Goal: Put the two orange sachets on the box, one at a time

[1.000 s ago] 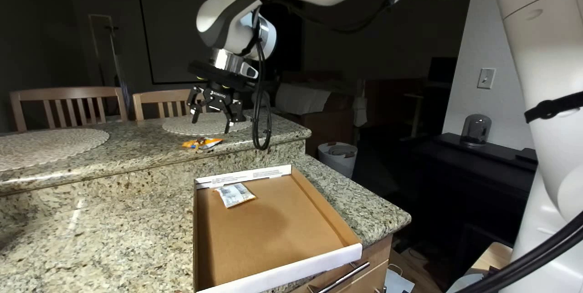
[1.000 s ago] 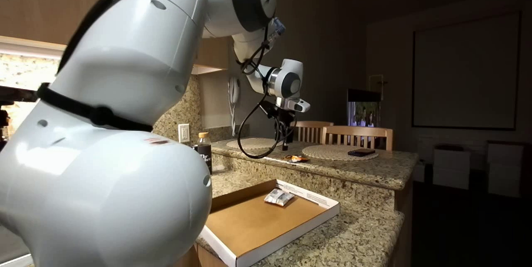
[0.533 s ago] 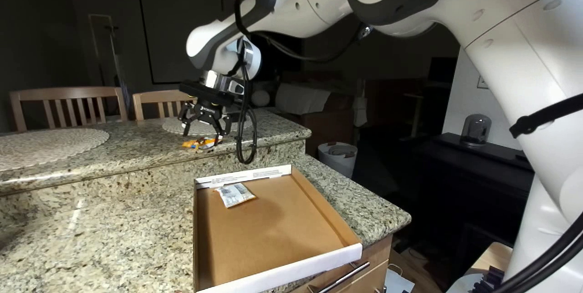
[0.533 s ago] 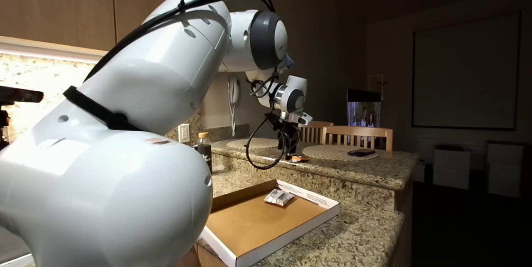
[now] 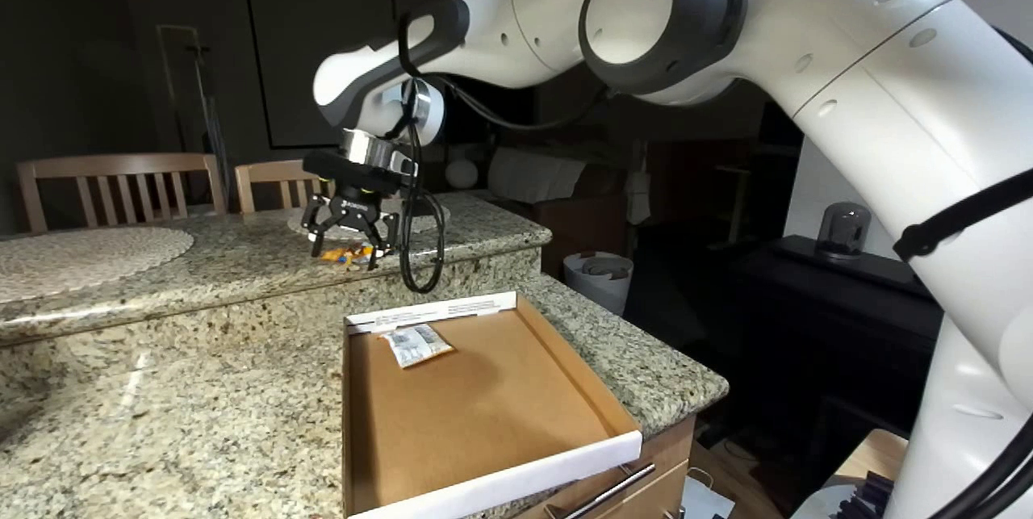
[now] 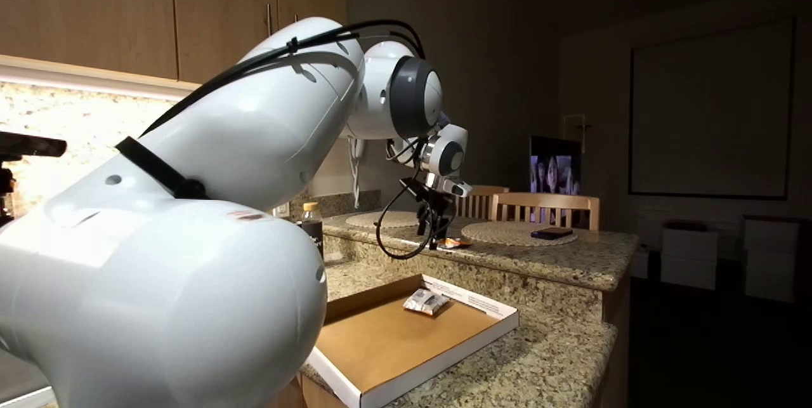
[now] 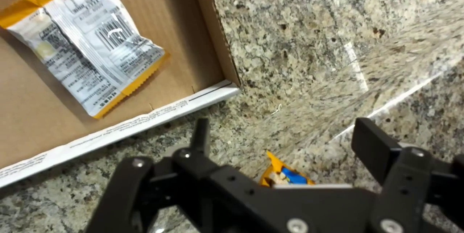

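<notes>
The box [image 5: 492, 414] is a shallow brown cardboard tray with white rims, also seen in an exterior view [image 6: 393, 341]. One sachet [image 5: 417, 345], white side up with orange ends, lies inside near its far left corner; it also shows in the wrist view [image 7: 90, 44]. The other orange sachet [image 5: 347, 254] lies on the raised ledge; in an exterior view [image 6: 455, 243] it is right by the gripper. My gripper [image 5: 345, 256] is open, low over the ledge with its fingers around that sachet. In the wrist view that sachet [image 7: 286, 176] shows between the fingers, its rest hidden by the gripper body.
The raised granite ledge [image 5: 234, 269] stands above the lower counter [image 5: 202, 414]. Woven placemats [image 5: 89, 257] lie on the ledge, a phone [image 6: 552, 233] on one. A dark bottle [image 6: 311, 230] stands at the back. A cable loop [image 5: 424, 277] hangs beside the gripper.
My gripper has moved down onto the sachet on the ledge, and a little left in an exterior view, still open. Both sachets and the box have not moved.
</notes>
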